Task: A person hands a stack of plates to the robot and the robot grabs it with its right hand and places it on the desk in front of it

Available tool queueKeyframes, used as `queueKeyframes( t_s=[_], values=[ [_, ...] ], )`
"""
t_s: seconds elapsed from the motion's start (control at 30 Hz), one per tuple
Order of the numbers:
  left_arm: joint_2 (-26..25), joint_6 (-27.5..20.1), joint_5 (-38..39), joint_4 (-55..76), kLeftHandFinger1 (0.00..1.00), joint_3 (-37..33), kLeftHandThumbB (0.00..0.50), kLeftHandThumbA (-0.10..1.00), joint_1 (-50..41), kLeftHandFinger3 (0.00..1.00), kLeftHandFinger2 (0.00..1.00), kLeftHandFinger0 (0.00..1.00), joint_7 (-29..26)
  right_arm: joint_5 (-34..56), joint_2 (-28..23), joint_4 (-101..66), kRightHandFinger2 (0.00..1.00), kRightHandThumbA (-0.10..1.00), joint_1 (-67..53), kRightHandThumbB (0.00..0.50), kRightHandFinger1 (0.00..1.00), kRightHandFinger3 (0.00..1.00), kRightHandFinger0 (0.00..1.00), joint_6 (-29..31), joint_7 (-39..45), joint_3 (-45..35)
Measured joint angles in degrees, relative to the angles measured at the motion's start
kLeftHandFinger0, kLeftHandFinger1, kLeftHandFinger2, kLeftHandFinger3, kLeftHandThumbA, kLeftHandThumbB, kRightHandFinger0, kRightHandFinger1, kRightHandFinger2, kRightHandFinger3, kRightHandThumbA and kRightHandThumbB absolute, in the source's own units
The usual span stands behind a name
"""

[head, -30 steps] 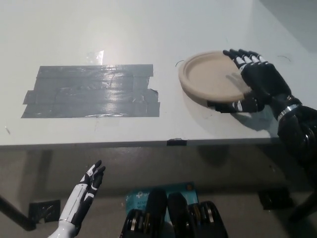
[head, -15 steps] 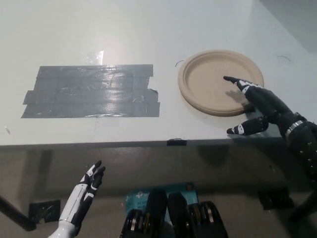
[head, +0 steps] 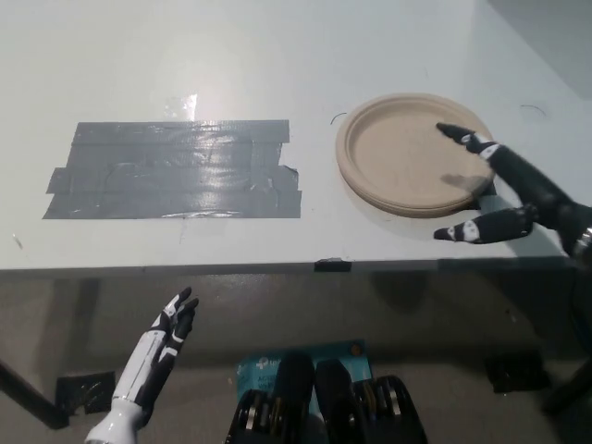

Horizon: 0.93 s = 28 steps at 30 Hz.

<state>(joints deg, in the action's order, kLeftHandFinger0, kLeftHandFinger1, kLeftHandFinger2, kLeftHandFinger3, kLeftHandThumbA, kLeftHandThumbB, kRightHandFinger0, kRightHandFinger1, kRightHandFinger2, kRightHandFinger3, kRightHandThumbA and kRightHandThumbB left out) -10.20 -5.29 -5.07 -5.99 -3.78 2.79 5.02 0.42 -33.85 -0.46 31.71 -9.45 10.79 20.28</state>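
Here, the stack of plates [head: 407, 153] lies on the worktop [head: 185, 74].
The black right hand [head: 523, 190] hovers at its right rim, fingers spread, empty; the white left hand [head: 159, 351] rests low, fingers apart.

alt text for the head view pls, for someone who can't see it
A stack of tan plates lies on the white desk, right of a patch of grey tape, with the robot's black right hand open at the stack's right edge, holding nothing. The white left hand rests open below the desk edge, lower left.
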Motion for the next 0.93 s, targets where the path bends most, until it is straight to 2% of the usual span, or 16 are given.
queueKeyframes(
  t_s=[0.27,0.3,0.37,0.43,0.5,0.53,0.57,0.67,0.73,0.77,0.93],
  values=[
    [0.0,0.0,0.01,-0.88,1.0,0.0,0.24,0.97,1.59,1.0,1.0,1.0,0.0,8.01,-2.57,-13.28,1.0,1.0,-8.97,0.5,1.0,1.0,1.0,0.09,-0.4,-3.65],
    [0.0,0.0,0.01,-0.9,1.0,0.0,0.235,0.97,1.71,1.0,1.0,1.0,0.0,9.39,-2.55,-15.29,1.0,1.0,-11.01,0.481,1.0,1.0,1.0,0.11,-0.4,-3.86],
    [0.02,-0.01,0.03,-0.91,1.0,-0.02,0.231,0.97,1.81,1.0,1.0,1.0,0.0,11.06,-2.47,-17.87,1.0,1.0,-13.3,0.475,1.0,1.0,1.0,0.12,-0.41,-4.27],
    [0.01,-0.01,0.05,-0.91,1.0,0.01,0.226,0.97,1.81,1.0,1.0,1.0,0.0,13.15,-1.73,-21.72,1.0,1.0,-16.87,0.438,1.0,1.0,1.0,0.14,-0.49,-4.92],
    [0.01,-0.02,0.09,-0.88,1.0,0.03,0.226,0.96,1.74,1.0,1.0,1.0,0.01,15.46,0.12,-25.28,1.0,1.0,-20.75,0.405,1.0,1.0,1.0,0.15,-0.64,-5.75],
    [0.01,-0.04,0.1,-0.81,1.0,0.03,0.226,0.96,1.68,1.0,1.0,1.0,0.01,16.34,1.34,-26.43,1.0,1.0,-22.32,0.405,1.0,1.0,1.0,0.21,-0.76,-6.2],
    [0.01,-0.09,0.12,-0.66,1.0,0.03,0.231,0.96,1.57,1.0,1.0,1.0,0.01,17.41,3.48,-27.43,1.0,1.0,-24.3,0.366,1.0,1.0,1.0,0.35,-1.02,-6.88],
    [0.01,-0.32,0.22,0.22,1.0,0.06,0.229,0.95,1.03,1.0,1.0,1.0,0.02,20.06,11.86,-26.82,1.0,1.0,-29.45,0.338,1.0,1.0,1.0,1.27,-1.69,-8.56],
    [0.03,-0.41,0.27,0.63,1.0,0.06,0.23,0.95,0.52,1.0,1.0,1.0,0.03,19.95,15.76,-22.58,1.0,1.0,-30.36,0.277,1.0,1.0,1.0,1.9,-1.86,-8.94],
    [0.04,-0.42,0.29,1.04,1.0,0.05,0.233,0.95,0.3,1.0,1.0,1.0,0.04,19.65,17.49,-19.14,1.0,1.0,-30.74,0.266,1.0,1.0,1.0,2.12,-1.86,-9.16],
    [0.04,-0.42,0.36,1.43,1.0,0.09,0.228,0.95,0.16,1.0,1.0,1.0,0.05,18.39,18.28,-13.31,1.0,1.0,-30.61,0.245,1.0,1.0,1.0,2.56,-1.5,-10.29]
  ],
)
